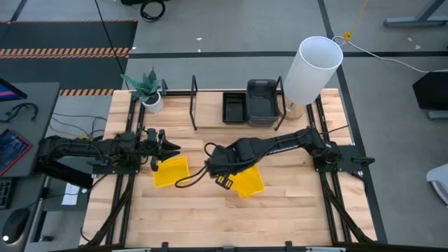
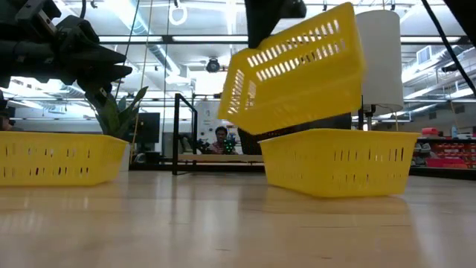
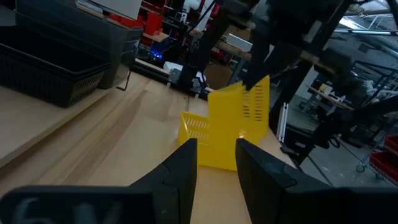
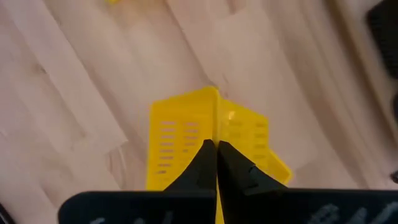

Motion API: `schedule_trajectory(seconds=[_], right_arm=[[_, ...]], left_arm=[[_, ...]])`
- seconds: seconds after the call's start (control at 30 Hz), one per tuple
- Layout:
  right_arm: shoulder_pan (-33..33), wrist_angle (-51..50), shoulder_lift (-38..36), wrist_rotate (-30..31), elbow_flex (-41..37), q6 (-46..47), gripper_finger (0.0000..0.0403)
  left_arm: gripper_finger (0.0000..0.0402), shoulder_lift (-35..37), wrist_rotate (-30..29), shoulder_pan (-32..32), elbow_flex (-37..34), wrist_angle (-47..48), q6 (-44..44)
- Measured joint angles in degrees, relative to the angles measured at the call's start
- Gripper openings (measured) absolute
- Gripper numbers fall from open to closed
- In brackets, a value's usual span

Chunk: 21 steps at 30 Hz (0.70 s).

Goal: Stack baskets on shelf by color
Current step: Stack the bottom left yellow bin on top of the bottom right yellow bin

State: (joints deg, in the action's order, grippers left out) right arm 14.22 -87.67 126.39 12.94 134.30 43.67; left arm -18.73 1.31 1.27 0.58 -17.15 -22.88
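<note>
Wooden table (image 1: 210, 210), shelf (image 1: 210, 112) at its far edge holding dark baskets (image 1: 260, 101). Left gripper (image 1: 166, 147), fingers spread, hovers over 1 yellow basket (image 1: 172, 171). Right gripper (image 1: 218, 166) pinches the wall of a tilted yellow basket (image 2: 297, 67) above another (image 2: 338, 167). Step: nesting yellows; next, probably level and lower.

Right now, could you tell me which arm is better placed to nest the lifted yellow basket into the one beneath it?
The right. Its gripper already holds the tilted yellow basket by the rim, directly above the second yellow basket. The left gripper hangs open and empty over the third yellow basket.
</note>
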Motion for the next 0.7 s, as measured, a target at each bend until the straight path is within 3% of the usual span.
schedule_trajectory(seconds=[0.3,0.47,0.7], right_arm=[[3.0,-2.3,-5.5,7.5,-4.2,9.1,0.0],[4.0,0.0,-8.4,10.1,-13.1,13.6,0.0],[4.9,13.8,-17.7,12.7,-28.5,18.2,0.0]], left_arm=[[0.0117,0.0,0.0,0.0,0.0,0.0,0.0],[0.0117,0.0,0.0,0.0,0.0,-0.1,0.0],[0.0117,0.0,0.0,0.0,0.0,-0.1,0.0]])
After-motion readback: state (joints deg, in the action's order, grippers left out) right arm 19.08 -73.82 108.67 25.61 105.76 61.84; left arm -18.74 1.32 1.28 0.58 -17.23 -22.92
